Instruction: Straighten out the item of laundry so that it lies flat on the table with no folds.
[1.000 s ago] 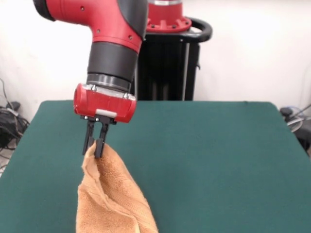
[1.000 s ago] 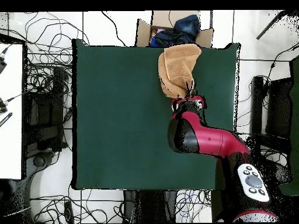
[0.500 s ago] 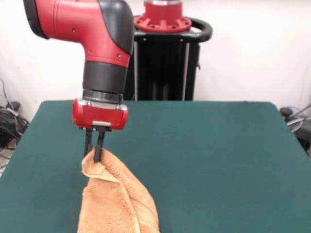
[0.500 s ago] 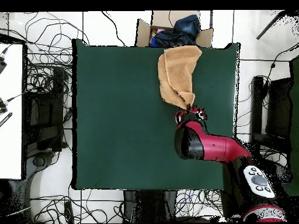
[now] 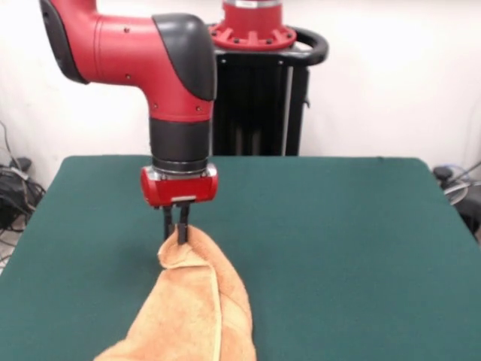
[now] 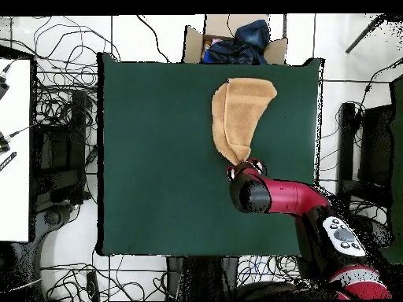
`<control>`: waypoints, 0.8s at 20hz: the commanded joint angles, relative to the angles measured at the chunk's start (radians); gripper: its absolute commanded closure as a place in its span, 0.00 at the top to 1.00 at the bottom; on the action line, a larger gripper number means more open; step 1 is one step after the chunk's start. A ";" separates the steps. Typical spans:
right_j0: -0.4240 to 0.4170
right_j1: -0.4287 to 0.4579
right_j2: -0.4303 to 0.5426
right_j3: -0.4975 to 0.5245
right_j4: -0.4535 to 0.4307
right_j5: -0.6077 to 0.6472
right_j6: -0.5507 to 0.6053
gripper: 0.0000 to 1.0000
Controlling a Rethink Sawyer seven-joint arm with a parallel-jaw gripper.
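Towel (image 5: 197,312) dragged farther onto table (image 5: 338,248); fingers (image 5: 177,226) clamped on its corner.

Camera layout: two fixed views of one table.

The front view looks across the table (image 5: 338,248) toward the pedestal (image 5: 255,90), low and close; the table's near edge is cut off. The overhead view looks straight down from high above, taking in the whole table (image 6: 157,157) and the surrounding floor, with the robot's base at the bottom. Both views share the table, the arm (image 5: 143,53) and the towel (image 5: 195,316).
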 commanded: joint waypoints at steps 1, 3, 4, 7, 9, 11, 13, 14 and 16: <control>0.035 0.004 0.075 0.000 -0.061 0.221 -0.070 0.00; 0.035 -0.008 0.079 0.000 -0.061 0.251 -0.073 0.00; 0.036 -0.014 0.079 0.001 -0.061 0.267 -0.074 0.00; 0.038 -0.028 0.078 0.007 -0.062 0.298 -0.075 0.00; 0.040 -0.035 0.075 0.008 -0.061 0.320 -0.076 0.00; 0.044 -0.046 0.069 0.015 -0.062 0.334 -0.074 0.00; 0.046 -0.057 0.065 0.021 -0.062 0.348 -0.074 0.00; 0.050 -0.067 0.063 0.030 -0.061 0.353 -0.071 0.00; 0.053 -0.083 0.062 0.042 -0.059 0.370 -0.072 0.00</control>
